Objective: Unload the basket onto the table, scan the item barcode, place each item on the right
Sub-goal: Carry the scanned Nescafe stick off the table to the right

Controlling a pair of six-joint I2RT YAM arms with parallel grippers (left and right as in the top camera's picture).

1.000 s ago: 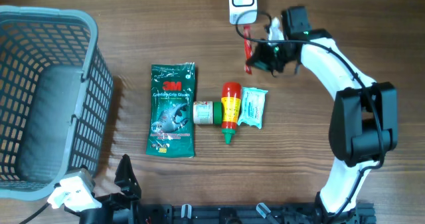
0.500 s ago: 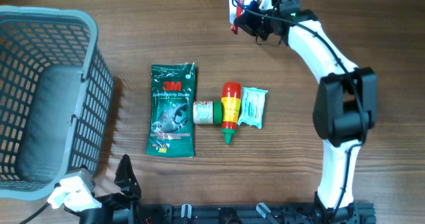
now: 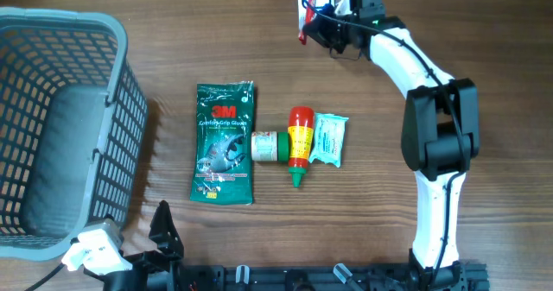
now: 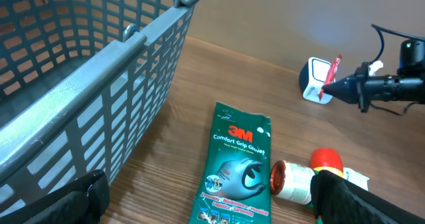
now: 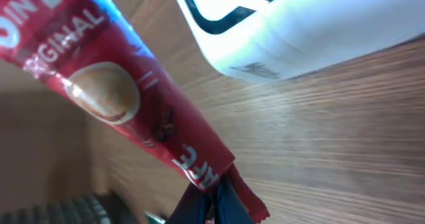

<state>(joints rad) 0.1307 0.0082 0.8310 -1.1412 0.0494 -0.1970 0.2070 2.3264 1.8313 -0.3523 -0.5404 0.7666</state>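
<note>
The right tool (image 5: 211, 201), pinched shut on the red sachet (image 5: 126, 104), holds it lengthwise across the scanner (image 5: 299, 31) at 12 o'clock.

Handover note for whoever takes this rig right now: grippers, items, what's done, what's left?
Left gripper: open, empty, raised beside the basket.
Right gripper: shut on the red coffee sachet, held at the white scanner.
Mid-table, untouched: gloves packet, small bottle, red bottle, blue packet.
Done: sachet lifted to scanner.
Left: whether the barcode faces the scanner is unclear; finish the scan.
</note>
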